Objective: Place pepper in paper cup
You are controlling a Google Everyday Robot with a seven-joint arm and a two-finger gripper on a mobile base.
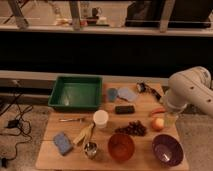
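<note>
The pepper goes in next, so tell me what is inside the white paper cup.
The plain white cylindrical paper cup shows only a pale opening; its bottom is hidden by its wall. The slender red chili pepper lies outside it, near the gripper at right.

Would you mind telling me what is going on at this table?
A one-armed robot is set to put the red pepper into the white paper cup. Its pincer hangs open at the table's right side, just beside the pepper, holding nothing. The pepper lies on the wooden table next to an orange fruit. The cup stands upright near the middle, in front of the green tray.
</note>
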